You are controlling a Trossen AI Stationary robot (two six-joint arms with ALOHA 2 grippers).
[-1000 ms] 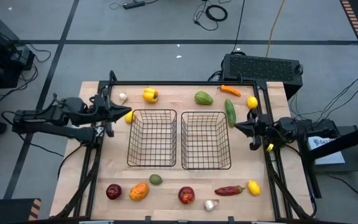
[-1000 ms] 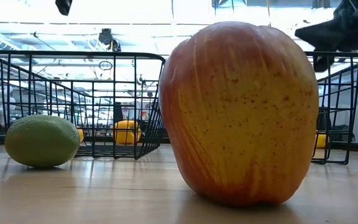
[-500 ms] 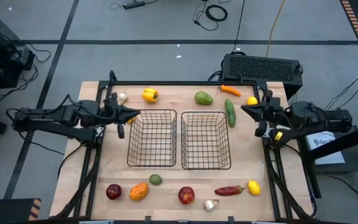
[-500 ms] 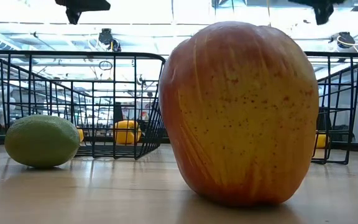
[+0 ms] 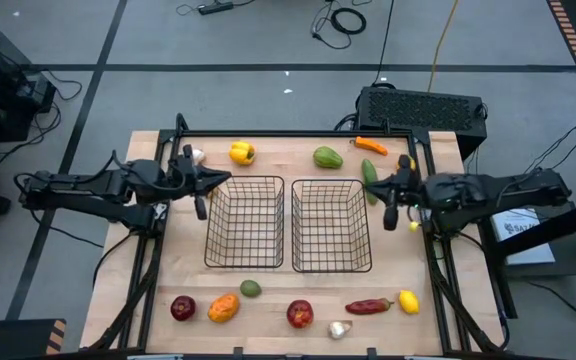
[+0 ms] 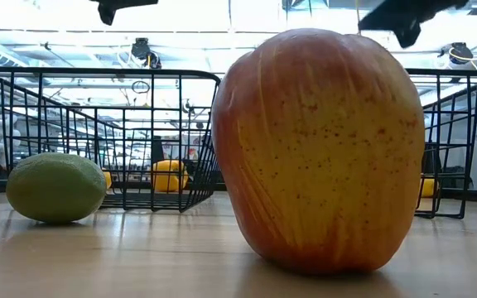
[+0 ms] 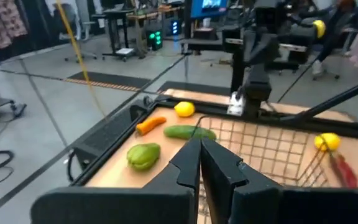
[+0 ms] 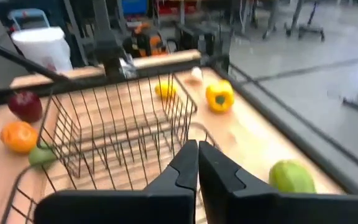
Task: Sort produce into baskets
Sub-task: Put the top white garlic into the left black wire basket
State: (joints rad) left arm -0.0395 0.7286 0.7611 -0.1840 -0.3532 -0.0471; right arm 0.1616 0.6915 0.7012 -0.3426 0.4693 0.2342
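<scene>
Two black wire baskets stand side by side mid-table, the left basket (image 5: pixel 245 222) and the right basket (image 5: pixel 331 226), both with nothing in them. Produce lies around them: a yellow pepper (image 5: pixel 241 152), a green pepper (image 5: pixel 328 157), a cucumber (image 5: pixel 369 178) and an orange pepper (image 5: pixel 371 145) at the far side. A red apple (image 5: pixel 299 314) and a lemon (image 5: pixel 408 301) lie at the near side. My left gripper (image 5: pixel 208 188) is shut, in the air at the left basket's far left corner. My right gripper (image 5: pixel 386 196) is shut, in the air between the cucumber and the right basket's right wall.
A garlic bulb (image 5: pixel 197 155) lies far left and a lemon (image 5: pixel 405 161) far right. The near row also holds a dark red apple (image 5: pixel 182 308), an orange fruit (image 5: pixel 224 307), a green fruit (image 5: pixel 251 289), a garlic bulb (image 5: pixel 339 328) and a red pepper (image 5: pixel 368 306). A black frame borders the table.
My right gripper has risen a little from well above the basket rim, gone toward the far edge, then toward the table's left, up to the cucumber and the right basket. My left gripper has gone a little toward the table's right, up to the left basket's corner. No produce has moved.
</scene>
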